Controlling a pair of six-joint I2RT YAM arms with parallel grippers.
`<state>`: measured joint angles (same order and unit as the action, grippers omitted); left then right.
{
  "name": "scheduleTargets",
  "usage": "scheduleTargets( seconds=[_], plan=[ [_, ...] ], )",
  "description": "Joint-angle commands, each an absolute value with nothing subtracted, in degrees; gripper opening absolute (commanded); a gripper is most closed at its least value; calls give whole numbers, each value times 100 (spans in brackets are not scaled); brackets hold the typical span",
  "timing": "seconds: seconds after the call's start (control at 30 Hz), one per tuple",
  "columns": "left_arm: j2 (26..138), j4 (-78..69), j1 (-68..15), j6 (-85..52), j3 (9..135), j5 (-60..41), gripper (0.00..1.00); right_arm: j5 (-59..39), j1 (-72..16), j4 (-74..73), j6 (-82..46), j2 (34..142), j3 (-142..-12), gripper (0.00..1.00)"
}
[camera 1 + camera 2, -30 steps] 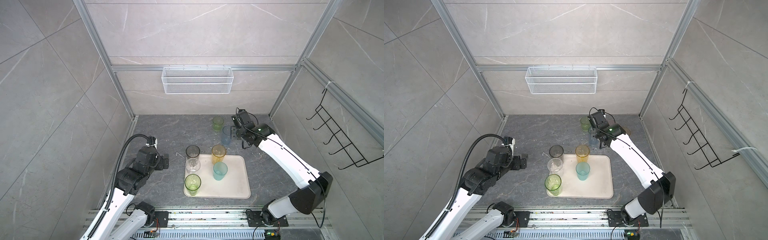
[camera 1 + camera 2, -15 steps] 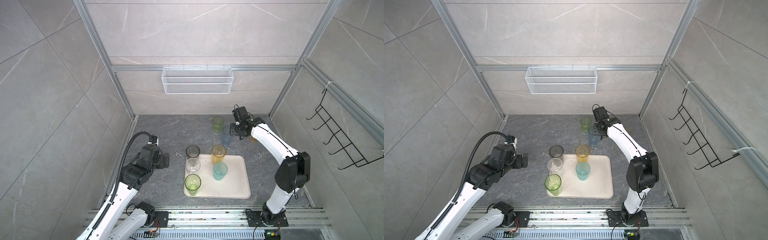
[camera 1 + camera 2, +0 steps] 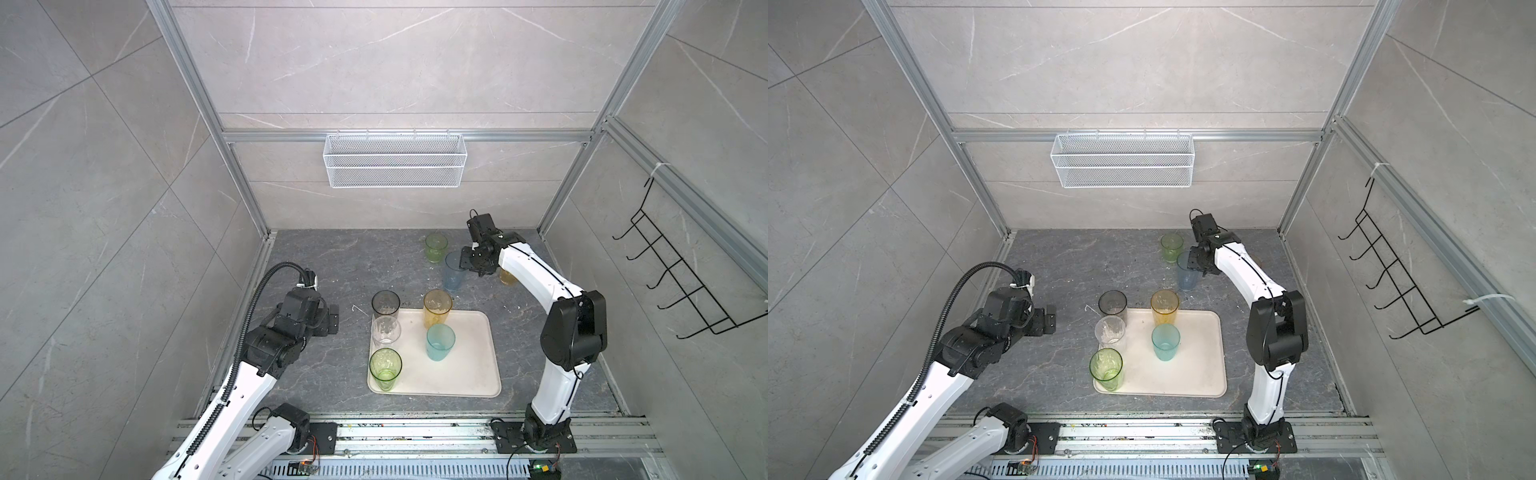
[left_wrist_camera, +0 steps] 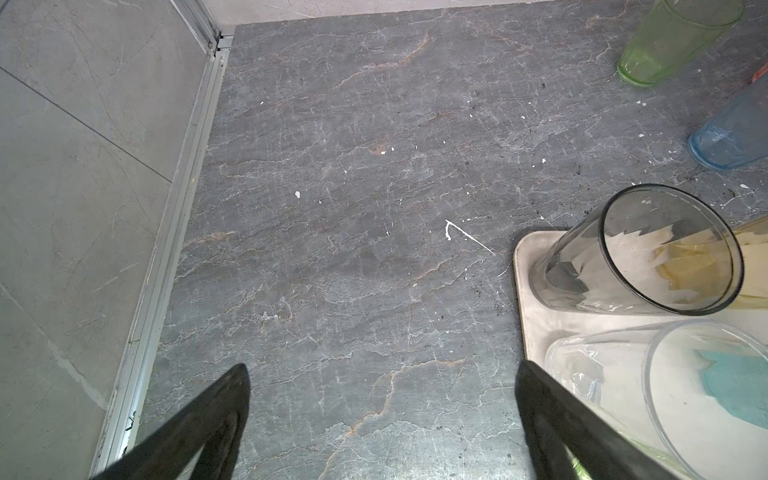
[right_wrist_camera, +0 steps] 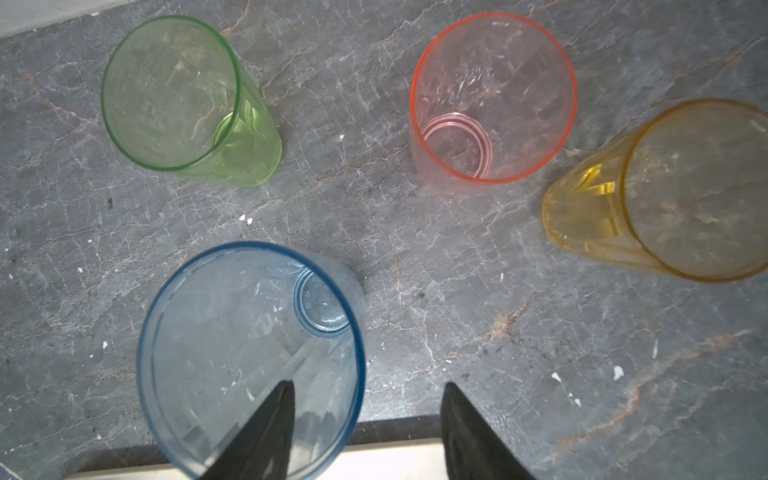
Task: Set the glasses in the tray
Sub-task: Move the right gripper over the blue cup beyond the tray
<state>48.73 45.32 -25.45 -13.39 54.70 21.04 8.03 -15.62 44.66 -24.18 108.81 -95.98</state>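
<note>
Blue glass (image 5: 249,332), rim straddled by right tool (image 5: 368,386) (one jaw inside).

I'm driving a robot lab test cell: stone-look panels (image 3: 374,62) boxed in aluminium framing (image 3: 291,136), white robot arms (image 3: 534,270) bolted to a slotted rail (image 3: 415,432), mock-kitchen wire basket (image 3: 395,166) and hook rack (image 3: 681,282).

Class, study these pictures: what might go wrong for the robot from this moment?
The right pincer straddles the wall of the see-through blue tapered tumbler; closing there could tip it or let it slip. The see-through green tumbler and see-through pink tumbler stand nearby; a swinging lift might knock them.
</note>
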Motion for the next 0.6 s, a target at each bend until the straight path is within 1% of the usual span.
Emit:
scheduleTargets(
  seconds=[0.0,0.57],
  plan=[
    [4860,4364,-2531,-1202,5511,2242,100,613,-1515,4386,-2520,11054,-9807,58],
    [4921,4380,-2531,-1201,5528,2224,100,202,-1437,4408,-2549,11460,-10007,49]
  ],
)
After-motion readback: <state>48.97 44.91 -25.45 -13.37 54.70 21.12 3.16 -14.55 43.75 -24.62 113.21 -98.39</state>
